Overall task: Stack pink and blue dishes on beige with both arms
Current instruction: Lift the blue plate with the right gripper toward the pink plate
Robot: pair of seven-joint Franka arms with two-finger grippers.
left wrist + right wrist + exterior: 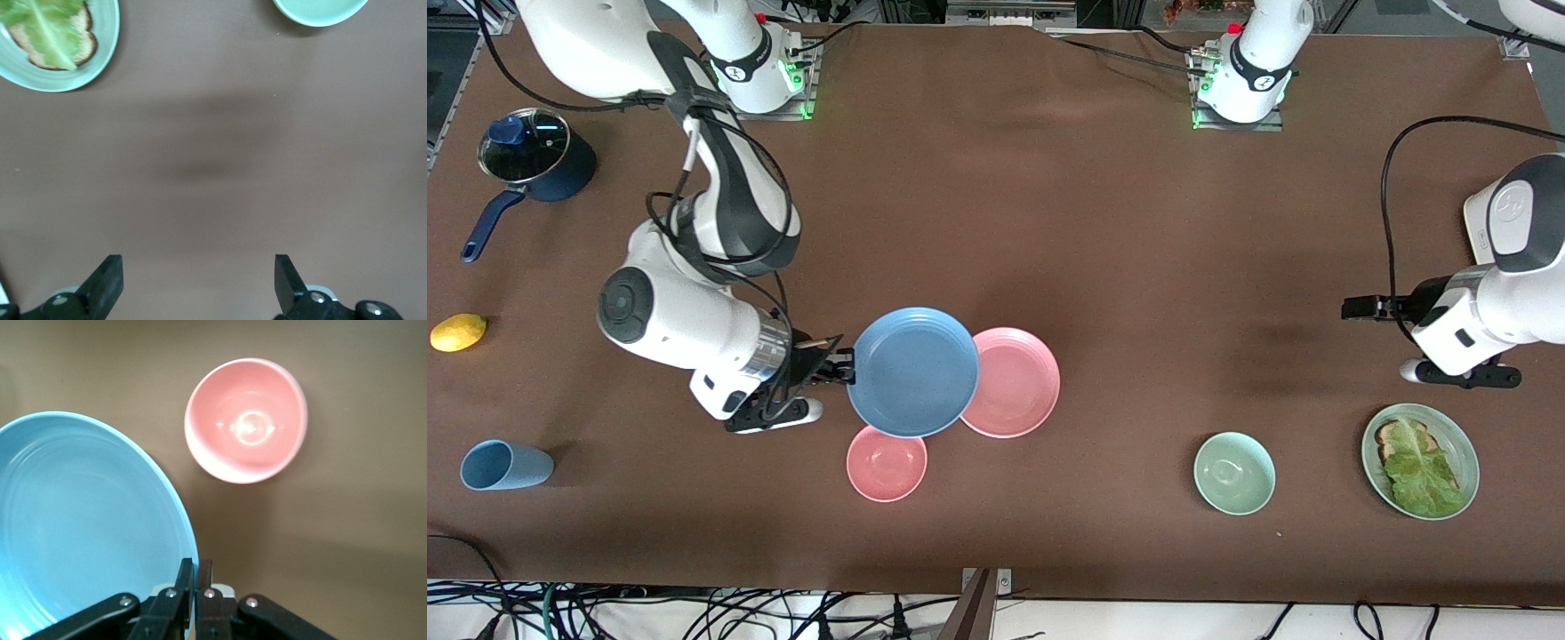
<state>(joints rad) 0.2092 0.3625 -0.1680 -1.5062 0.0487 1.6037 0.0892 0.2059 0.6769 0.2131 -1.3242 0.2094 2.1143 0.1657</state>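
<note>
- Brown cloth-covered table point(1049, 222).
- Flat pale pink plate point(1018, 384) near the middle.
- Small deep pink bowl point(887, 463), nearer the camera.
- Mint-green bowl point(1234, 473); green plate point(1458, 444) bearing toast and lettuce.
- Blue cup point(505, 466), yellow lemon point(458, 332), dark blue lidded saucepan point(534, 164).

Blue plate point(911, 372) covers part of the pink plate point(1016, 382) rim and a bit of the pink bowl point(887, 463). Beige plate can't be seen anywhere. Left claw point(199, 283) cut off at wrist pic's edge, only tips show.
</note>
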